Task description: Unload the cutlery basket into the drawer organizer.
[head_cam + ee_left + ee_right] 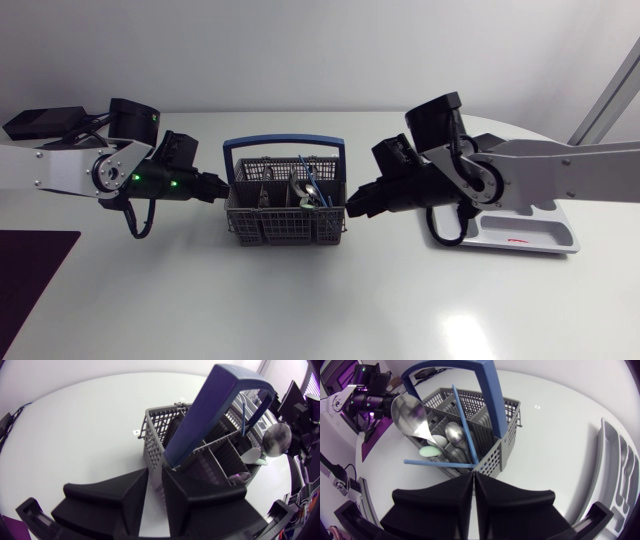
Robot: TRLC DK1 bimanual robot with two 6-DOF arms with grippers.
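The cutlery basket [285, 218] stands mid-tabletop [300, 310] between both arms; the drawer organizer [535, 240] lies well off to the right, partly under the right arm. The left end effector [155, 477] appears to be narrowly clamped on the basket's end wall, one finger inside and one outside; the right end effector [473, 476] is closed and empty, its tips just at the opposite wall.

The basket is a light grey plastic lattice, so I judge that a sideways nudge from the closed right end effector could slide or tip it if the left clamp slips. The stiff blue arched handle [492, 405] spans the opening and could block a straight reach. Two thin blue sticks [463, 422] cross the other pieces; lifting one could lever out its neighbours. The large polished metal spoon [409, 412] is smooth and rounded, likely slippery for broad wedge fingers. A smaller metal spoon [455, 432] and a matte pale green spoon [430, 451] nestle close, inviting a double pick.
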